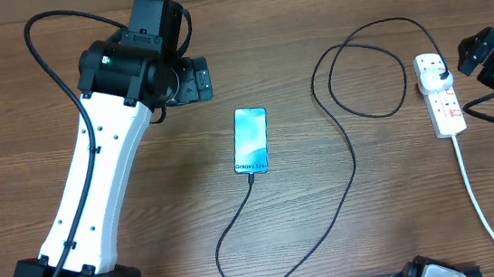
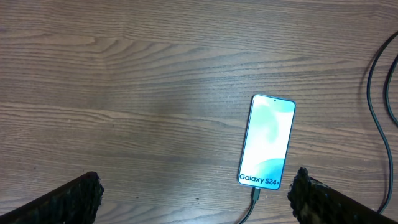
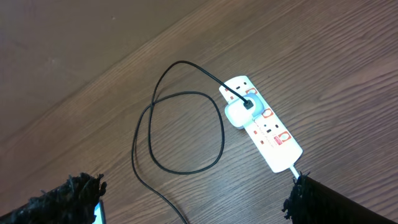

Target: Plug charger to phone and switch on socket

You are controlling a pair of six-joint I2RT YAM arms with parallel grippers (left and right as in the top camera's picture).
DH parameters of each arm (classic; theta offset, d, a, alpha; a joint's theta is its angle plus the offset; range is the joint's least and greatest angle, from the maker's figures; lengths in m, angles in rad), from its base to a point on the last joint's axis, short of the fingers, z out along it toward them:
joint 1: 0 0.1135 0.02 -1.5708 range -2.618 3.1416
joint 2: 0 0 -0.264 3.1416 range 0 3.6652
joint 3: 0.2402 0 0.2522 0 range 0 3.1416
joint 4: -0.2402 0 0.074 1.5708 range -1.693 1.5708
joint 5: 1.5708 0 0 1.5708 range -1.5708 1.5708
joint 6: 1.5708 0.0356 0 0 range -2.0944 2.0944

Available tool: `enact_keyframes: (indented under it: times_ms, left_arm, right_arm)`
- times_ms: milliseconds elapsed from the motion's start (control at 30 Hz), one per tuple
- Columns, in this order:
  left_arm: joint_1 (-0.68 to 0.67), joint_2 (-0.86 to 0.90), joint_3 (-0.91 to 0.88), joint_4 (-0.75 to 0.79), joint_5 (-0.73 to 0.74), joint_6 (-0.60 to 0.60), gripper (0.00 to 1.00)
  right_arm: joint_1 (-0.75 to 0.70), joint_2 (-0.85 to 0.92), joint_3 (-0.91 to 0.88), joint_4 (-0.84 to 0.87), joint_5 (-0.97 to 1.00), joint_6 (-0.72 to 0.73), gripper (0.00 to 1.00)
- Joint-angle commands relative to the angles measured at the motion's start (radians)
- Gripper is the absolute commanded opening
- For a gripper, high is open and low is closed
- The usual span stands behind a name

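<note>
The phone (image 1: 250,140) lies face up mid-table, cyan screen lit, "Galaxy" text at its near end; it also shows in the left wrist view (image 2: 267,141). The charger cable (image 1: 346,179) is plugged into the phone's near end, loops round the table and ends at a white adapter in the socket (image 1: 439,94). The socket is a white power strip with red switches, also in the right wrist view (image 3: 264,122). My left gripper (image 2: 196,199) is open, above the table left of the phone. My right gripper (image 3: 199,199) is open, held above the table near the socket.
The socket's thick white cord (image 1: 480,198) runs toward the table's front right. The charger cable forms a loop (image 3: 186,134) left of the socket. A black cable of the left arm (image 1: 44,58) hangs at the far left.
</note>
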Motion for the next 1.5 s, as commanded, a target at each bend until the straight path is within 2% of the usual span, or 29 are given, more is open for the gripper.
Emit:
enact_keyframes:
  times_ms: [0,767,967,1233,1333,1467]
  left_arm:
    - [0.004,0.009,0.006,0.001,-0.013,0.026,1.0]
    - [0.002,0.005,0.005,0.019,-0.01,0.027,1.0]
    - [-0.027,-0.056,-0.022,0.165,-0.03,0.027,1.0]
    - [-0.047,-0.196,-0.112,0.267,-0.069,0.026,1.0]
    - [-0.046,-0.269,-0.197,0.378,-0.071,0.027,1.0]
    - [-0.046,-0.392,-0.376,0.609,-0.077,0.026,1.0]
  right_arm:
    - [0.002,0.0,-0.003,0.005,0.014,0.003,1.0]
    - [0.002,0.0,-0.003,0.005,0.014,0.003,1.0]
    - [0.002,0.0,-0.003,0.005,0.014,0.003,1.0]
    - [0.002,0.0,-0.003,0.005,0.014,0.003,1.0]
    - [0.002,0.0,-0.003,0.005,0.014,0.003,1.0]
    - [0.002,0.0,-0.003,0.005,0.014,0.003,1.0]
